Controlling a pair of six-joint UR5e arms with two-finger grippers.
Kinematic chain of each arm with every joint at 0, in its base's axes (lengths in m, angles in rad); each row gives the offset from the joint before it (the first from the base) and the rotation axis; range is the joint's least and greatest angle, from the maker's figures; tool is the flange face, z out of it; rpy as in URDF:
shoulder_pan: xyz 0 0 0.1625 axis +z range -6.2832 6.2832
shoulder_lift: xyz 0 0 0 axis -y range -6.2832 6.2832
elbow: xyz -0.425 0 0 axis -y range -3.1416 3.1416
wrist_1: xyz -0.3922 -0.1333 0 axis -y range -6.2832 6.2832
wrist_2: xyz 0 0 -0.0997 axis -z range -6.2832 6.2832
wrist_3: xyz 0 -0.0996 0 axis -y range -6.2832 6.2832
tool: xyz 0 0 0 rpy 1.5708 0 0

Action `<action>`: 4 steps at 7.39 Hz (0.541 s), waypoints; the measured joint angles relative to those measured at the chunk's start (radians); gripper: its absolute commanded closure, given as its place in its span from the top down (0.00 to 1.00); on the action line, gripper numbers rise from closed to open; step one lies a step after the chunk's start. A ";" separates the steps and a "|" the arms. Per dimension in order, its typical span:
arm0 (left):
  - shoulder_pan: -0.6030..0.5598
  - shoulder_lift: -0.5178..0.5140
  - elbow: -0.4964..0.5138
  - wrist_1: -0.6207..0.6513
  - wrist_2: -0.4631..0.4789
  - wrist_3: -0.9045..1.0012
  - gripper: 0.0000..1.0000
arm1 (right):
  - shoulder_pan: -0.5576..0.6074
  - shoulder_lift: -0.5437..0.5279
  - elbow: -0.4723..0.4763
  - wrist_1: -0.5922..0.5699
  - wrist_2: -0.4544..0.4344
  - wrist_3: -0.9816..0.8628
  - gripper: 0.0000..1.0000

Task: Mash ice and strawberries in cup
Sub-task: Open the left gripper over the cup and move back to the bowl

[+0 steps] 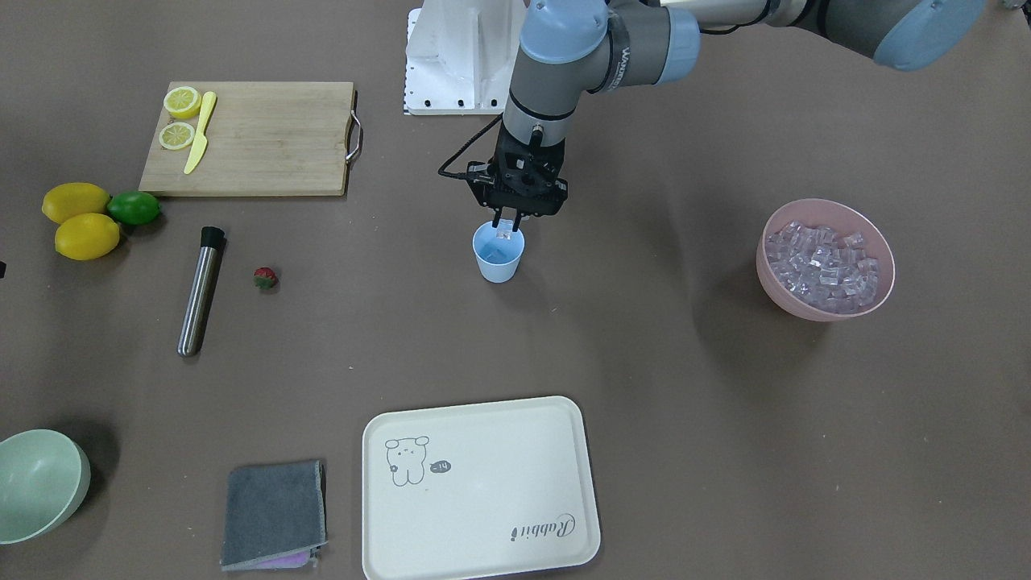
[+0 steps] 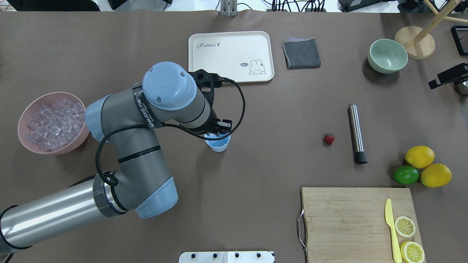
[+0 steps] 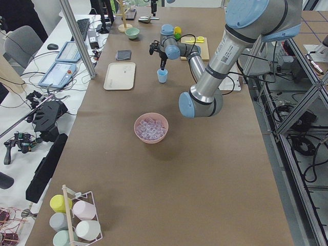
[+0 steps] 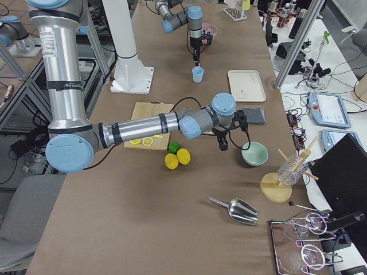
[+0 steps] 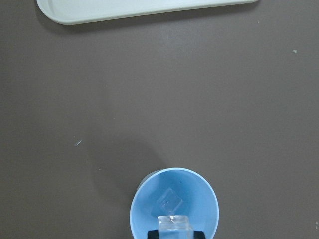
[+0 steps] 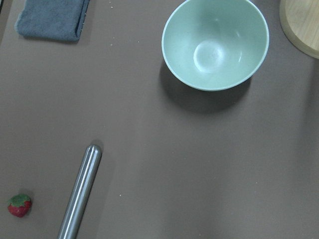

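Observation:
The light blue cup (image 1: 498, 256) stands mid-table, also in the overhead view (image 2: 219, 144). My left gripper (image 1: 509, 227) hangs right over its rim, shut on one clear ice cube (image 5: 174, 223). Another ice cube (image 5: 169, 201) lies inside the cup (image 5: 142, 211). Many more ice cubes (image 1: 821, 266) fill the pink bowl (image 2: 25, 140). The small red strawberry (image 1: 265, 277) lies on the table apart from the cup, also in the right wrist view (image 6: 19, 205). My right gripper (image 4: 221, 143) hangs above the table near the pale green bowl; I cannot tell if it is open or shut.
A steel muddler (image 1: 200, 292) lies beside the strawberry. Two lemons (image 1: 80, 221) and a lime (image 1: 134, 207) sit near a cutting board (image 1: 266, 141) with lemon halves and a yellow knife. A cream tray (image 1: 483, 491), grey cloth (image 1: 274, 511) and green bowl (image 1: 36, 483) are on the operators' side.

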 measured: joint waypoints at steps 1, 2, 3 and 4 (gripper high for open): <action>0.000 -0.001 0.003 -0.002 0.005 0.002 0.97 | 0.000 -0.004 0.006 0.000 0.000 0.000 1.00; 0.000 0.001 -0.002 -0.002 0.012 0.003 0.97 | -0.003 -0.010 0.013 0.000 -0.006 0.000 1.00; -0.002 0.005 -0.018 0.000 0.028 0.004 0.97 | -0.008 -0.013 0.013 0.000 -0.021 0.000 1.00; -0.006 0.010 -0.036 0.002 0.044 0.005 0.97 | -0.013 -0.013 0.014 0.000 -0.032 0.000 1.00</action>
